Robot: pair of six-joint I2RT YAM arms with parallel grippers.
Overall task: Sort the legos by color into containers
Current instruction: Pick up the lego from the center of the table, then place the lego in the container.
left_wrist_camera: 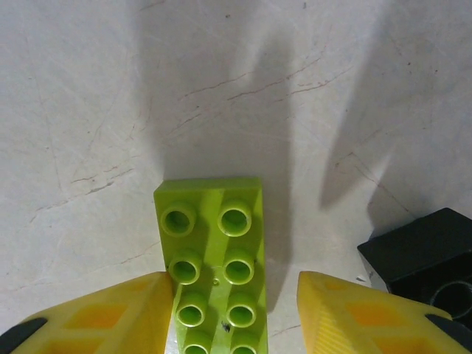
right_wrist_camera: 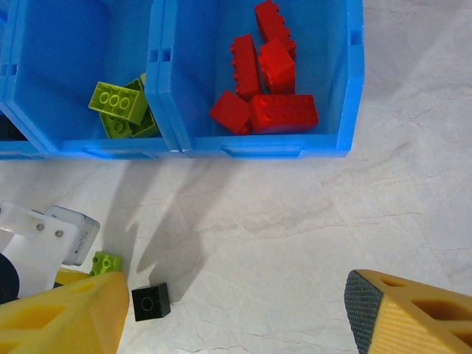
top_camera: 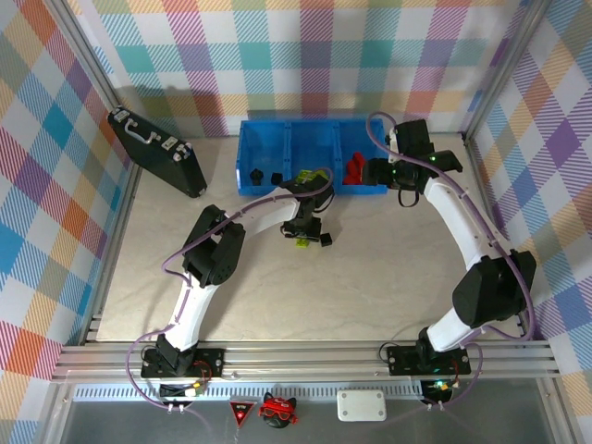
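From above, the blue containers (top_camera: 268, 139) sit at 12 o'clock on the table (top_camera: 370, 287), with a black briefcase (top_camera: 157, 151) off at 10 o'clock. The left gripper (top_camera: 303, 231) hangs just in front of the row, and a lime green lego (top_camera: 301, 243) lies under it. A black lego (top_camera: 326, 240) lies close by at its 3 o'clock. The right gripper (top_camera: 372, 172) is at the right-hand compartment, beside the red legos (top_camera: 354, 167). A small red triangular tag (top_camera: 241, 411) sits on the near rail at 6 o'clock; its marking is too small to read.

In the left wrist view, the left gripper (left_wrist_camera: 231, 295) is partly open and straddles the lime green lego (left_wrist_camera: 212, 243), which lies flat on the table (left_wrist_camera: 147, 110), studs up. The left finger (left_wrist_camera: 125, 313) is right against the brick's side. The right finger (left_wrist_camera: 361, 313) stands clear of it, so nothing is gripped. The black lego (left_wrist_camera: 424, 258) lies at 3 o'clock.

In the right wrist view, the right gripper (right_wrist_camera: 236, 310) is wide open with nothing between its fingers (right_wrist_camera: 66, 317). At 12 o'clock the containers (right_wrist_camera: 166, 81) hold red legos (right_wrist_camera: 265, 81) in the right compartment and lime ones (right_wrist_camera: 122, 107) in the next. The black lego (right_wrist_camera: 150, 302) lies on the table at 8 o'clock, with the lime green lego (right_wrist_camera: 107, 260) just beyond it.
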